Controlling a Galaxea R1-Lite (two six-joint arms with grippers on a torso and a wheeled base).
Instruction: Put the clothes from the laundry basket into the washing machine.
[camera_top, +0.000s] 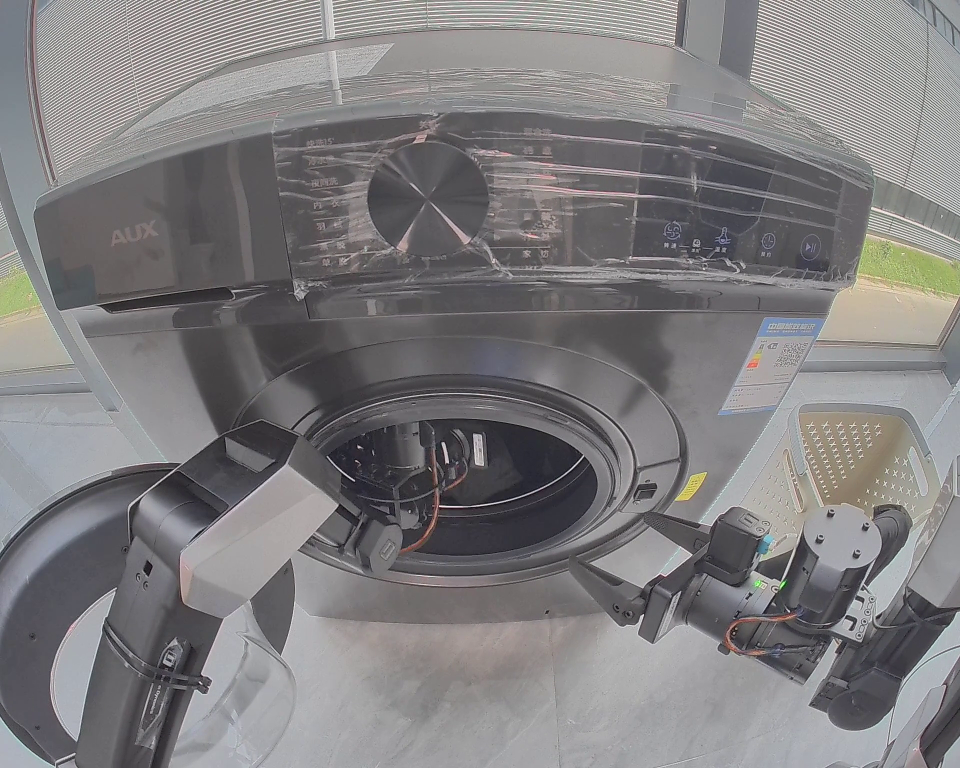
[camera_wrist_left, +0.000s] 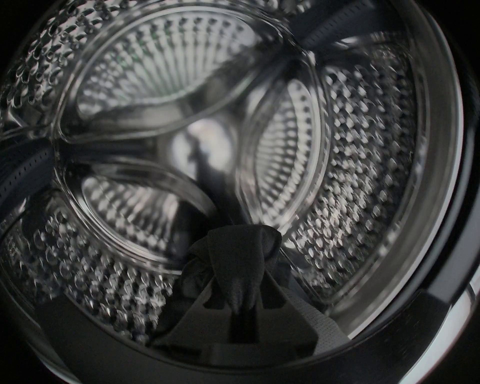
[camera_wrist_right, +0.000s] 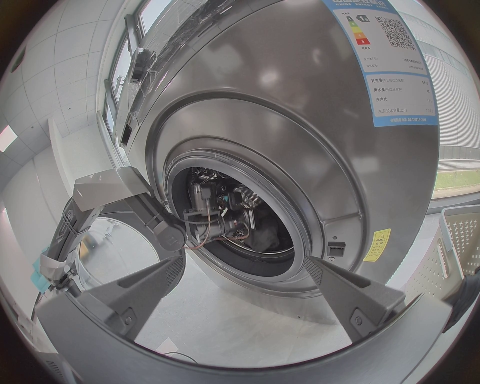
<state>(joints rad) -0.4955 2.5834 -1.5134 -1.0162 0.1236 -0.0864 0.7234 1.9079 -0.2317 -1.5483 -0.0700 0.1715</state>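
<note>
L gripper (camera_wrist_left: 240, 302) was deep inside washer drum (camera_wrist_left: 370, 150), pinched on dark garment (camera_wrist_left: 237, 255) low over drum's lower wall; release prob. next. R gripper (camera_top: 610, 540), spread wide, hung outside drum mouth, nearer laundry basket (camera_top: 860, 450).

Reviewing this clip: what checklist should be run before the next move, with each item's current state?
1. Washing machine door swung open: ok.
2. Left end effector inside the drum: ok.
3. Dark garment inside the drum: ok.
4. Dark garment free of left end effector: not yet.
5. Right end effector open, outside the opening: ok.
6. Laundry basket emptied: cannot tell, bottom hidden.
</note>
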